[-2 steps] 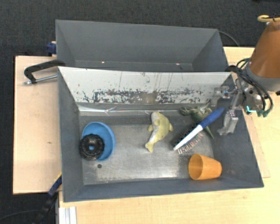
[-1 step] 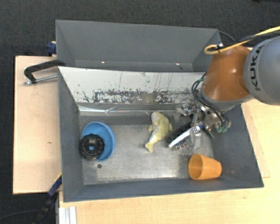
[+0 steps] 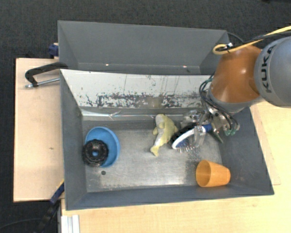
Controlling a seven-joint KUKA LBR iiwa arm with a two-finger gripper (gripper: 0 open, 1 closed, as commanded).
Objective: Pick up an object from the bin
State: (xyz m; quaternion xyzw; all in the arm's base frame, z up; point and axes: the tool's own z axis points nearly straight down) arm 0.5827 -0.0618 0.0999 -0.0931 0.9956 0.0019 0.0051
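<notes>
The grey metal bin (image 3: 72, 144) holds a blue round dish (image 3: 112, 141) with a black round piece (image 3: 95, 152) on it at the left, a pale yellow soft figure (image 3: 163, 130) in the middle and an orange cup (image 3: 212, 174) on its side at the front right. A blue-and-white brush (image 3: 181, 140) lies just right of the figure. The gripper (image 3: 200, 128) sits low at the brush's handle end, and I cannot tell whether it is open or clamped on it. The grey arm (image 3: 281, 67) beside its orange cover (image 3: 235, 76) reads "KUKA".
</notes>
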